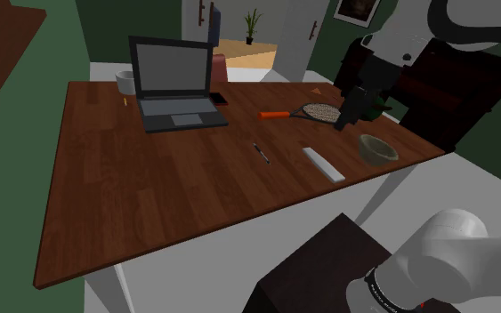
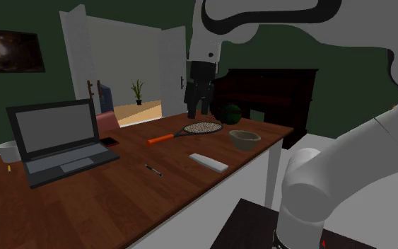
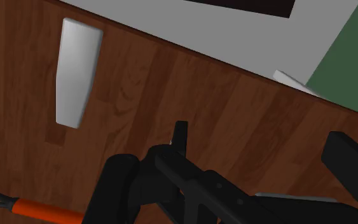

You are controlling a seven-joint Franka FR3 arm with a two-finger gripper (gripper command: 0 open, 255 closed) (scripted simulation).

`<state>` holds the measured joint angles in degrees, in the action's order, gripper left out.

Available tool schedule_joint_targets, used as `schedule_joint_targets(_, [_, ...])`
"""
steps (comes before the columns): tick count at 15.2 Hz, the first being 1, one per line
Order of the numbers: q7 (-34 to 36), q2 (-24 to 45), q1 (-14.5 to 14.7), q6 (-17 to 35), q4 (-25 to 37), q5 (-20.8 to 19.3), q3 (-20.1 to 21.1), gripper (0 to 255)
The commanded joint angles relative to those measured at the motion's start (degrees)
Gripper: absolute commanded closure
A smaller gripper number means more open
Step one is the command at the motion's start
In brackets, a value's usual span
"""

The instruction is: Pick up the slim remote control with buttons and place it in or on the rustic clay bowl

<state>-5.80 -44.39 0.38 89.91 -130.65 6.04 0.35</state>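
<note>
Gripper (image 1: 343, 122) hovers open, holding nothing, above and behind the bowl (image 1: 377, 156); slim grey remote (image 1: 323, 164) lies flat beside that bowl, awaiting 1 grasp.

Slim pale-grey remote (image 1: 323, 164) flat on my table (image 1: 150, 196) near its edge; drab tan bowl (image 1: 377, 148) upright near it, not touching.

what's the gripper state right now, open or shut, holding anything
gripper: open, fingers apart, holding nothing; the grey remote control lies on the wooden table, apart from it.
</note>
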Motion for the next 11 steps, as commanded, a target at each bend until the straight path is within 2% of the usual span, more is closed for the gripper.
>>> schedule_joint_targets(1, [0.0, 0.0, 0.0, 0.0, 0.0, 0.0, 0.0, 0])
schedule_joint_targets(11, [-2.32, 8.38, -4.81, 14.54, -7.94, -4.79, -4.53, 0])
